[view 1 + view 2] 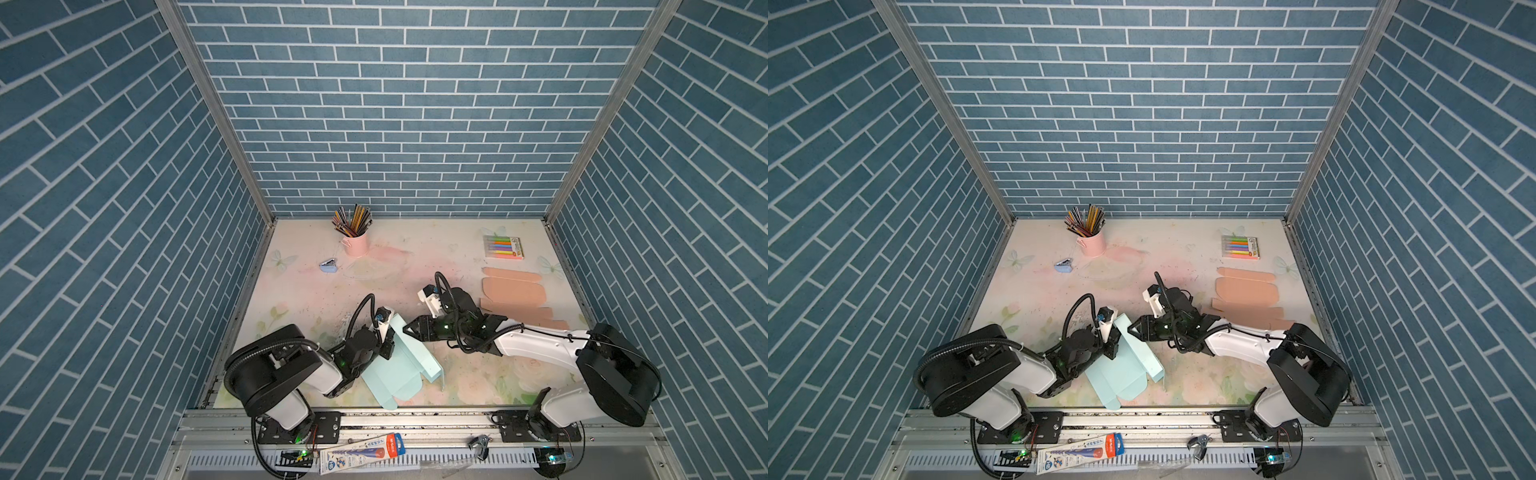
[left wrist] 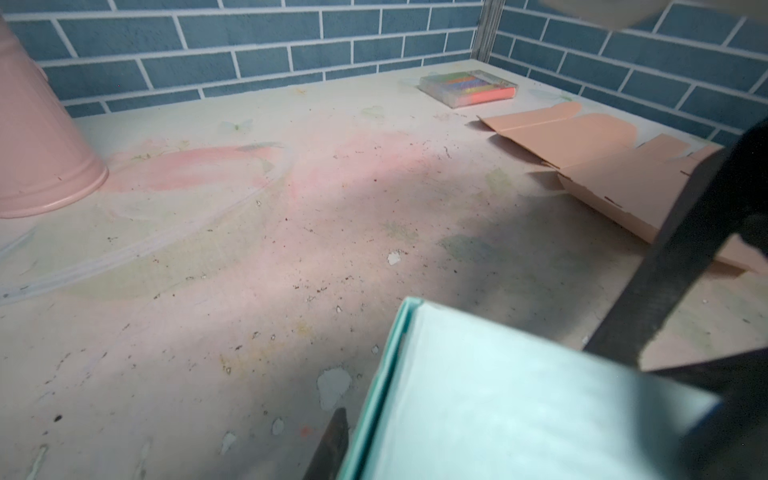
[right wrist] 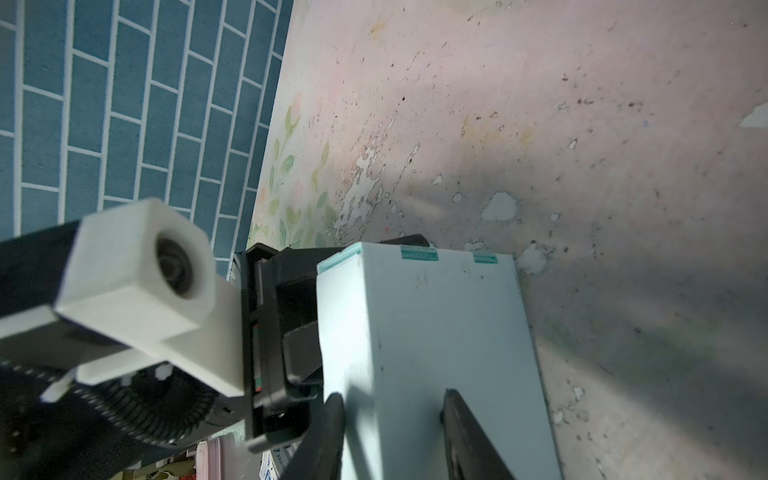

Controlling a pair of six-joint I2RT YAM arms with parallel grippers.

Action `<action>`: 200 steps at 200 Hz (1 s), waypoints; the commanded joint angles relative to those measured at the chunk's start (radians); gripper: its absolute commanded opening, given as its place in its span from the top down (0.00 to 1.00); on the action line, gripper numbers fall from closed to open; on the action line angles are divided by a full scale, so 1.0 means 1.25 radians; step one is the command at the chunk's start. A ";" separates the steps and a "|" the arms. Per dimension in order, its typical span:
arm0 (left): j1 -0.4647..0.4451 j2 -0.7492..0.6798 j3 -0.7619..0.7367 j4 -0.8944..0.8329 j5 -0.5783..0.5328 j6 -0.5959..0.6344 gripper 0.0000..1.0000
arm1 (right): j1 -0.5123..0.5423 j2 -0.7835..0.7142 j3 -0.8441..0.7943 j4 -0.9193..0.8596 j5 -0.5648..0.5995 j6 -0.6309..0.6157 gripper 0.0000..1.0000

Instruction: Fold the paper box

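Observation:
The paper box (image 1: pixel 401 368) is mint-blue card, partly folded, near the table's front middle in both top views. One long wall (image 1: pixel 1140 347) stands up and flat flaps trail toward the front edge. My left gripper (image 1: pixel 388 343) sits at that wall's left side. In the left wrist view one finger (image 2: pixel 333 438) stands just beside the wall's edge (image 2: pixel 386 374); the other finger is hidden behind the card. My right gripper (image 3: pixel 395 409) is part open and closing, both fingertips (image 3: pixel 455 409) at the wall's pale card.
A pink cup of pencils (image 1: pixel 355 243) and a small blue clip (image 1: pixel 330 266) stand at the back left. A marker pack (image 1: pixel 503 247) and flat peach box blanks (image 1: pixel 515 291) lie at the right. A pen packet (image 1: pixel 365 451) lies on the front rail.

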 commanded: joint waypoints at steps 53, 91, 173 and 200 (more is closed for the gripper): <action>-0.005 0.070 0.013 0.050 0.015 -0.018 0.74 | 0.006 -0.016 -0.024 -0.020 0.001 0.026 0.61; -0.005 0.085 0.015 0.064 0.009 -0.024 0.84 | 0.006 -0.017 -0.027 -0.020 0.003 0.030 0.62; -0.005 0.075 0.009 0.055 0.023 -0.020 0.94 | 0.005 -0.062 -0.077 0.051 -0.019 0.106 0.62; -0.007 0.071 0.007 0.049 0.030 -0.020 0.94 | -0.001 -0.083 -0.069 0.027 -0.010 0.103 0.57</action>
